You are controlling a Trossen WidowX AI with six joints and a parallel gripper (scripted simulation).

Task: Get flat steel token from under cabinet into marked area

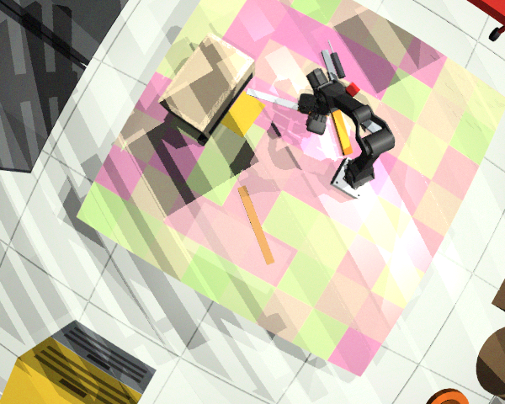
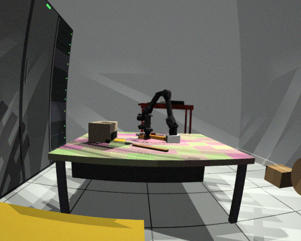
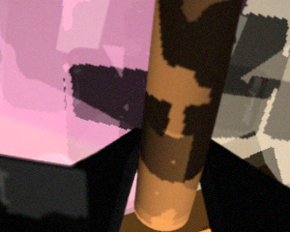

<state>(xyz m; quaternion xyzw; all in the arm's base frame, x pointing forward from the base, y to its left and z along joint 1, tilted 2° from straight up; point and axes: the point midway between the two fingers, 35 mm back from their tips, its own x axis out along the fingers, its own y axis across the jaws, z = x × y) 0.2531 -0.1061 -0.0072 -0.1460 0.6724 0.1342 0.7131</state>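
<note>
Mid-retrieval at the cabinet [image 1: 204,88]: the arm [image 1: 365,125] leans over the checkered desk [image 1: 331,269] with its jaws closed narrowly on an orange-brown rod [image 3: 184,87], which the wrist view shows pinned between the two dark fingers; from above, the jaws sit a short way out from the cabinet's front, beyond the yellow marked area [image 1: 242,114] that touches its base; a pale strip [image 1: 270,98] runs from the jaws toward the cabinet's front corner, though whether it is part of the gripped rod cannot be told from these views; the steel token itself is nowhere in sight, neither on the yellow patch nor on the desk around it, so it is most likely still hidden beneath the cabinet; other possible tools lie unused farther from the cabinet: a long orange stick [image 1: 256,225] well out in front, a yellow bar [image 1: 342,132] under the arm, and two grey implements [image 1: 333,64] past the jaws; by this showing only the pick-up of a tool is done; sweeping the token out onto the yellow patch, setting the tool down away from both token and cabinet, and opening and withdrawing the jaws all appear still to come.
</note>
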